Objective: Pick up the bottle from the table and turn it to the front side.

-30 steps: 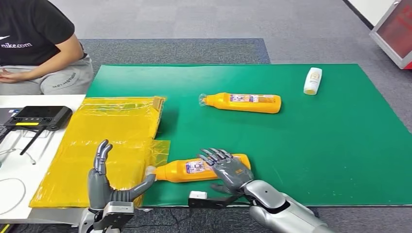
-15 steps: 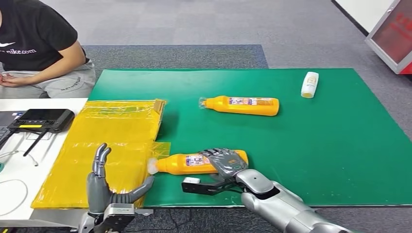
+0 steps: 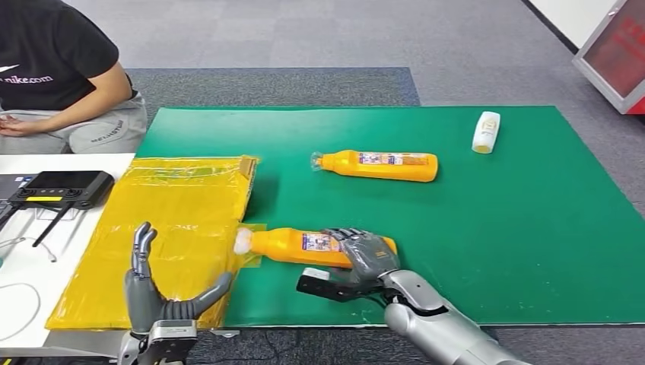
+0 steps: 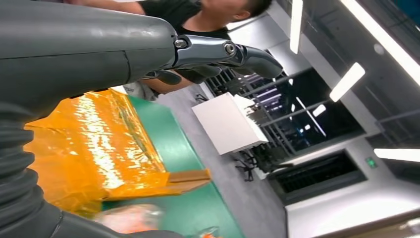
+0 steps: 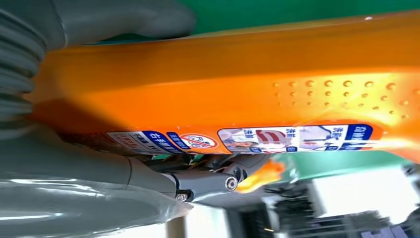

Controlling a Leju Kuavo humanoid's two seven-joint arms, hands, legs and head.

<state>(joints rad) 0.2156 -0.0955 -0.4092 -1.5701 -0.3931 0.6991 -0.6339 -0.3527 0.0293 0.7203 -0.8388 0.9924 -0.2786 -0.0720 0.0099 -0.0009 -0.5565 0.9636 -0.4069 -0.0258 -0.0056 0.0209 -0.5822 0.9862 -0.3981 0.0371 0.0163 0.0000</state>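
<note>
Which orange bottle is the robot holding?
The near orange bottle, gripped by the right hand. The far orange bottle lies alone mid-mat.

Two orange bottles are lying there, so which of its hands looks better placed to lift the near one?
The right hand: its fingers already wrap the near bottle, and its wrist view shows the bottle against the palm. The left hand hangs open over the yellow bag, holding nothing.
</note>
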